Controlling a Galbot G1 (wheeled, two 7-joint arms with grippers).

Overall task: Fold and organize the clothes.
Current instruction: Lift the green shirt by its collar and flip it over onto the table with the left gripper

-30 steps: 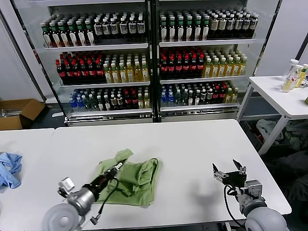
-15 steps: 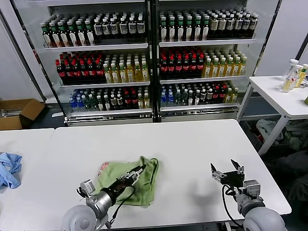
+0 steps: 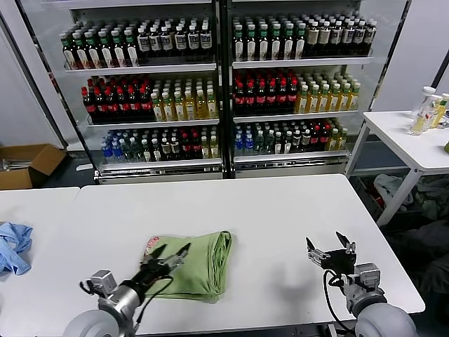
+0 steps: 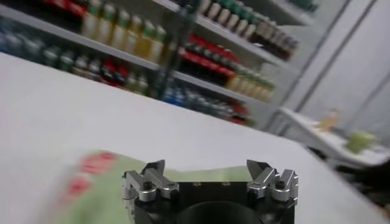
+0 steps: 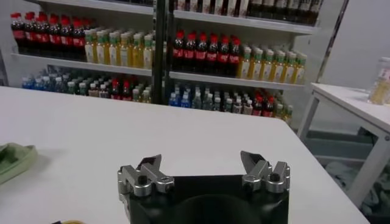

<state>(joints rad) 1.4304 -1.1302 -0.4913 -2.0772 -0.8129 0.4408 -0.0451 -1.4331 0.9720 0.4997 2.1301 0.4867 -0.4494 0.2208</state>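
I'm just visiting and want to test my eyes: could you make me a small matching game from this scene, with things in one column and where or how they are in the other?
Things:
1. green shirt
2. light blue cloth
3. left gripper
4. cardboard box

Descriptions:
A. on the floor beside the drinks shelves
B. crumpled at the table's far left edge
C. folded flat on the white table
D. open, poised over the shirt's left part

Pairs: 1-C, 2-B, 3-D, 4-A

Bright even indoor light, soft shadows; blurred left wrist view.
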